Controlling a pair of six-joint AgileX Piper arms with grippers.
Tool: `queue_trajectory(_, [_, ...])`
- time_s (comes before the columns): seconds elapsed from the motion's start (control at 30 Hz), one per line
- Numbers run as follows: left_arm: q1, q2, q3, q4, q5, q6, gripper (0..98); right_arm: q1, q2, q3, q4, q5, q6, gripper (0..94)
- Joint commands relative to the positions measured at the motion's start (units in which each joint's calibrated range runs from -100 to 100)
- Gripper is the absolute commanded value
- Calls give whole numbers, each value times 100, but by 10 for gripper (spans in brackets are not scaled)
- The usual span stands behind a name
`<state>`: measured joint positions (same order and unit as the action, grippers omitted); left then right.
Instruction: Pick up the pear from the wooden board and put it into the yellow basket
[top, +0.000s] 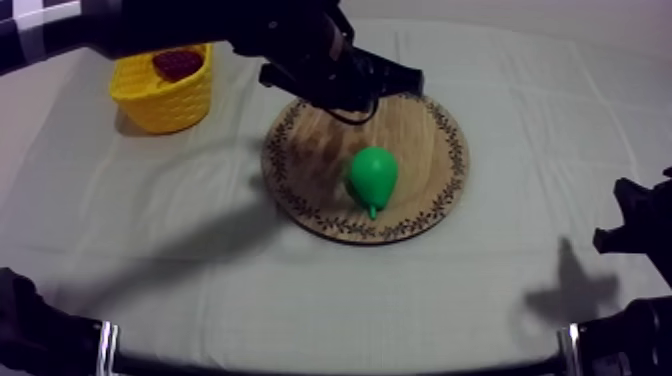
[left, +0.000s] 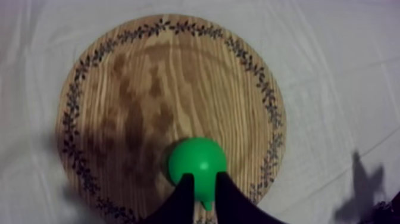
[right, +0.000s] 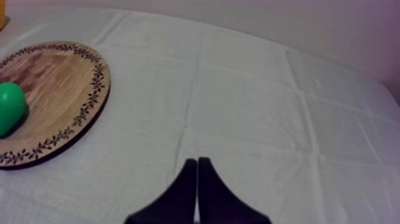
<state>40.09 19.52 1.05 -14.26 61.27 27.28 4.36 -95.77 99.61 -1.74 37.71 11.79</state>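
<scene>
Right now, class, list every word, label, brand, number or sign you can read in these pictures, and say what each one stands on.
None: there is no readable text.
The wooden board has a ring of leaf-like ornament round its rim, not letters.
The pear, the yellow basket and the cloth carry no visible label, number or sign.

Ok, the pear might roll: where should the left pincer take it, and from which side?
The pear lies on its side on the board, its stem end tapering. So probably take the round belly from straight above, with the left pincer spanning its widest part; a grip on the narrow end would likely slip.
</scene>
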Motion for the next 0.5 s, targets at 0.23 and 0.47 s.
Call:
queue_trajectory(0.23, [-14,86,-173,90,527,116,825,0,1,5,1,3,1,5])
queue_trajectory(0.47, [-72,160,-388,287,1010,110,945,0,1,5,1,3,1,5])
